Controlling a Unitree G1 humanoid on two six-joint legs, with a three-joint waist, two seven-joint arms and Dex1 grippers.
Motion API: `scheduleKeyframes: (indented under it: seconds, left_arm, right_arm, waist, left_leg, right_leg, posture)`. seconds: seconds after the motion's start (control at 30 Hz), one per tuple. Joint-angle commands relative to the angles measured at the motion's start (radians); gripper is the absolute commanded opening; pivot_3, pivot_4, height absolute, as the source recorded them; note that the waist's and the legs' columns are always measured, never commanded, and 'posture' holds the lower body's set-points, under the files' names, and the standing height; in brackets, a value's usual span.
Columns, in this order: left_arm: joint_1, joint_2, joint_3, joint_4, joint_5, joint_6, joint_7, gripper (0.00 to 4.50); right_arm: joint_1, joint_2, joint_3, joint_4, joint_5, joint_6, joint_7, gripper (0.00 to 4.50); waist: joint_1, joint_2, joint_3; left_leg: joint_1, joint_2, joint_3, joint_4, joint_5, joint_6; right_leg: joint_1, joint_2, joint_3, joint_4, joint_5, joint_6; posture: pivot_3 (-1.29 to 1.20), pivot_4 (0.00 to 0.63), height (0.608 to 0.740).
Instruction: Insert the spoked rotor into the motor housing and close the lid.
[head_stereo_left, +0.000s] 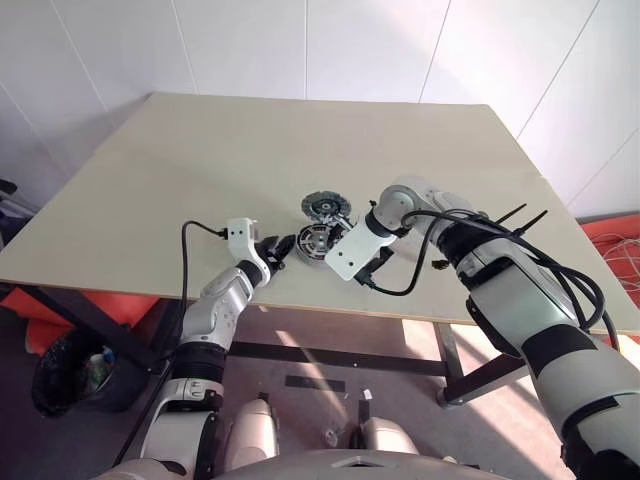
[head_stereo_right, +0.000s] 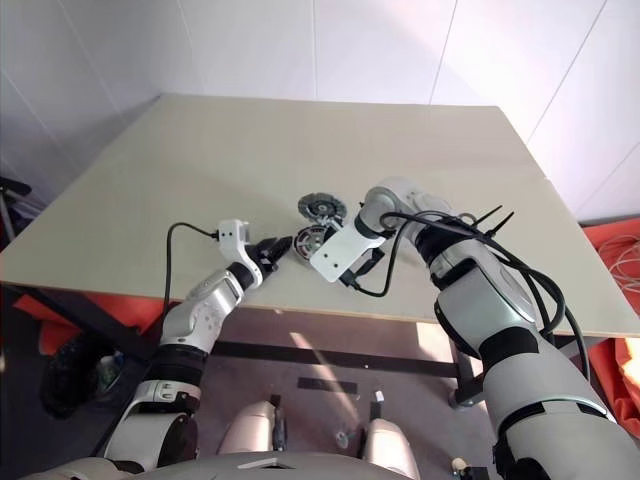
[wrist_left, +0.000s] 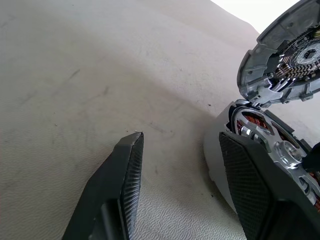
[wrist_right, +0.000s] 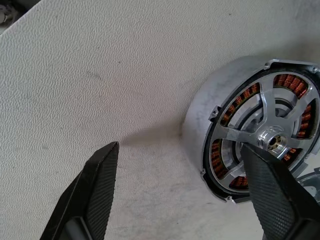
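The motor housing (wrist_right: 200, 125) stands near the table's front edge, a grey round cup with coppery windings. The spoked rotor (wrist_right: 265, 127) sits inside it, silvery spokes and hub over the windings. Just behind the housing is the lid (wrist_left: 285, 60), a grey finned disc; the left wrist view shows it tilted up against the housing's far edge. My left gripper (wrist_left: 180, 136) is open at the housing's left, one finger beside its wall, nothing between the fingers. Steeply from above, my right gripper (wrist_right: 180, 146) is open, one fingertip (wrist_right: 270, 175) in front of the rotor's hub.
The beige table (head_stereo_left: 200, 150) stretches wide behind and to both sides of the parts. Its front edge (head_stereo_left: 330, 302) runs close below both grippers. Black cables (head_stereo_left: 440, 250) loop off my right arm over the table.
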Motion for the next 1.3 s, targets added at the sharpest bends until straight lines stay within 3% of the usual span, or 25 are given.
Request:
scheduleKeyframes:
  seconds: [0.03,0.23,0.57,0.67,0.73,1.3]
  left_arm:
    - [0.000,0.006,0.007,0.000,-0.002,0.004,0.003,2.57]
    - [-0.003,0.005,0.007,0.004,-0.003,0.003,0.002,2.57]
    - [-0.001,0.004,0.007,0.002,-0.004,0.003,0.005,2.57]
    - [-0.001,0.003,0.007,0.002,-0.004,0.002,0.005,2.57]
    - [-0.002,0.003,0.007,0.003,-0.004,0.002,0.004,2.57]
    - [-0.006,0.002,0.009,0.011,-0.004,0.000,0.004,2.57]
  right_arm:
    - [-0.011,-0.017,0.003,-0.007,0.003,-0.006,0.014,3.25]
    - [-0.014,-0.019,0.001,-0.010,0.002,-0.006,0.004,1.19]
    - [-0.025,-0.013,-0.001,-0.002,-0.001,0.000,-0.016,1.19]
    - [-0.027,-0.013,-0.002,-0.001,0.000,0.002,-0.020,0.63]
    - [-0.028,-0.013,-0.002,0.000,-0.001,0.004,-0.025,0.01]
    - [-0.029,-0.046,-0.032,-0.033,0.031,0.035,-0.007,0.01]
  waist:
    - [0.000,0.000,0.000]
    - [0.000,0.000,0.000]
    - [0.000,0.000,0.000]
    - [0.000,0.000,0.000]
    - [0.000,0.000,0.000]
    - [0.000,0.000,0.000]
  left_leg:
    - [0.000,0.000,0.000,0.000,0.000,0.000]
    - [0.001,0.000,0.000,0.000,0.000,0.000]
    - [0.001,0.000,0.000,0.000,0.000,0.000]
    - [0.001,0.000,0.000,0.000,0.000,0.000]
    - [0.001,0.000,0.000,0.000,0.000,0.000]
    - [0.000,0.000,0.000,0.000,0.000,0.000]
  right_leg:
    - [0.000,0.000,0.000,0.000,0.000,0.000]
    - [0.001,0.000,0.000,0.000,0.000,0.000]
    - [0.001,0.000,0.000,0.000,0.000,0.000]
    - [0.001,0.000,0.000,0.000,0.000,0.000]
    - [0.001,0.000,0.000,0.000,0.000,0.000]
    - [0.000,0.000,0.000,0.000,0.000,0.000]
  posture:
    - [0.00,0.000,0.740]
    - [0.00,0.000,0.740]
    - [0.00,0.000,0.740]
    - [0.00,0.000,0.740]
    - [0.00,0.000,0.740]
    - [0.00,0.000,0.740]
